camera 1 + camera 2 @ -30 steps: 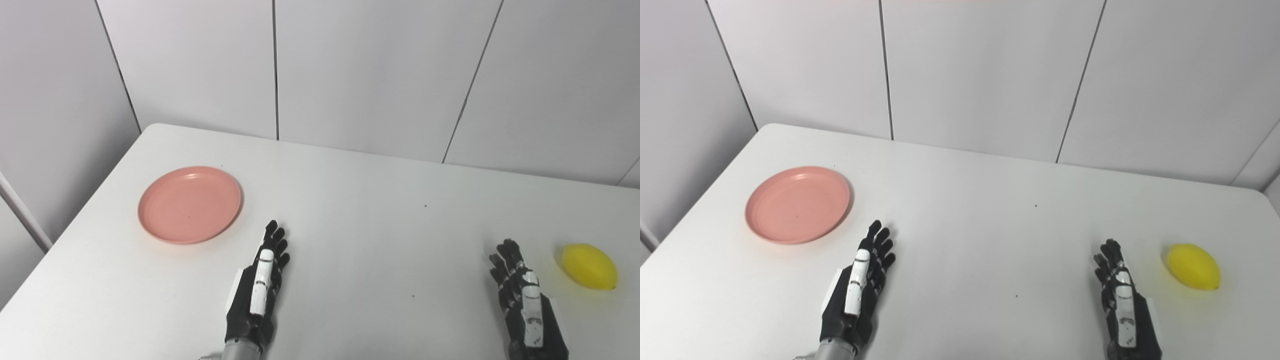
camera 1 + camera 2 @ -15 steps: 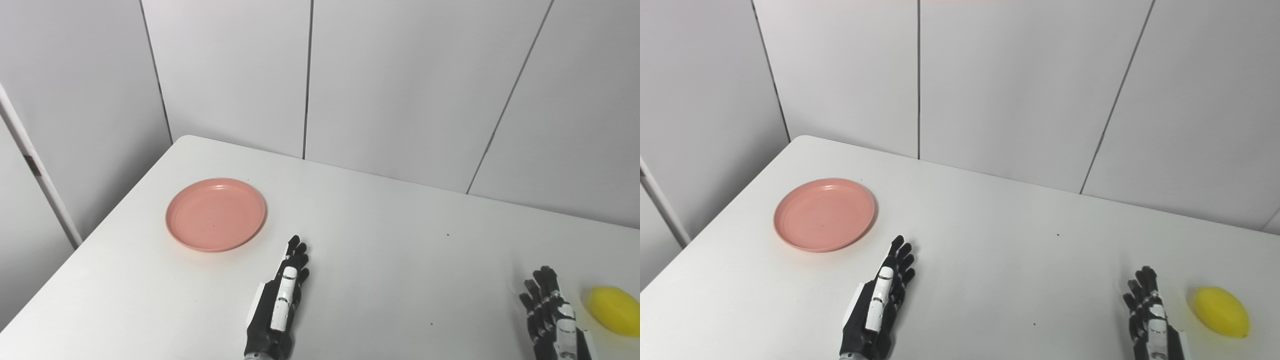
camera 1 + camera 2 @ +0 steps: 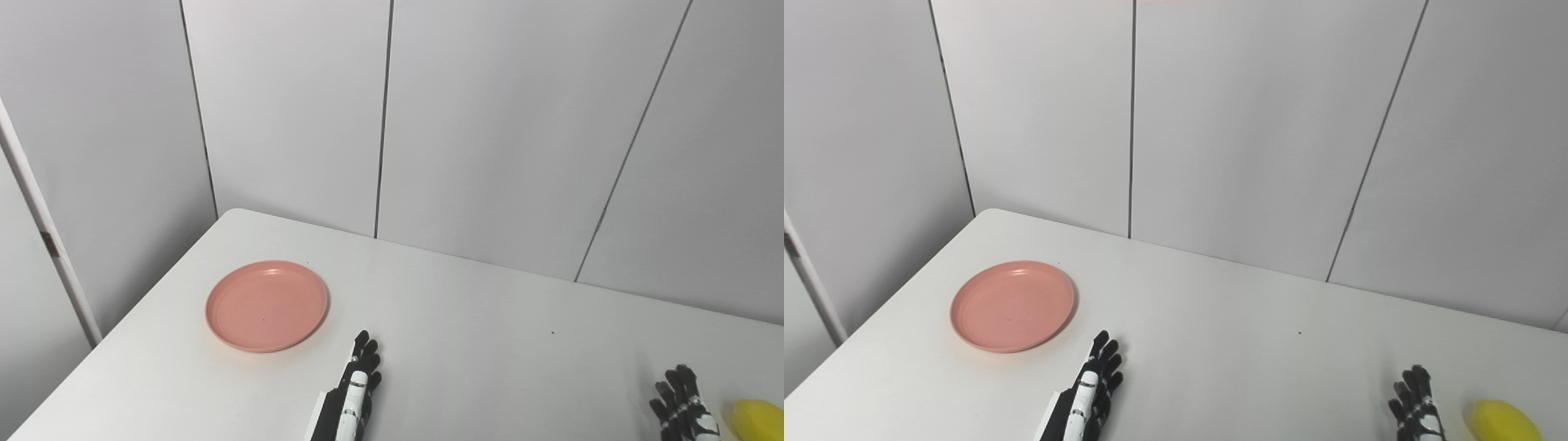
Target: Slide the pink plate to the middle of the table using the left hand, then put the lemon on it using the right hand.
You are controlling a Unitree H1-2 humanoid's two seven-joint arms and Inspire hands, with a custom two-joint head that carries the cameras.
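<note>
The pink plate (image 3: 266,305) lies flat on the white surface (image 3: 478,318), toward its left side and closer to the far edge than either robot hand. Nothing rests on it, and a thin shadow follows its near rim.

The left robot hand (image 3: 1087,393) enters from the bottom edge, just right of the plate and nearer the camera. Its dark fingers (image 3: 366,352) are stretched out straight and held side by side, pointing away toward the wall, with a white strip running along the back of one of them. It grips nothing, and a clear strip of bare surface separates its fingertips from the plate's rim. Whether the palm touches the surface is hard to tell from here.

The right robot hand (image 3: 683,404) shows only partly at the bottom right; its fingers are extended and slightly spread, and it carries nothing. The lemon (image 3: 1503,421) sits on the surface just to the right of that hand, cut off by the bottom edge in both views, with a narrow gap between it and the nearest fingers.

The plate and the lemon are well apart, at opposite sides of the surface. Behind it stand pale grey wall panels (image 3: 490,135) divided by dark vertical seams.
</note>
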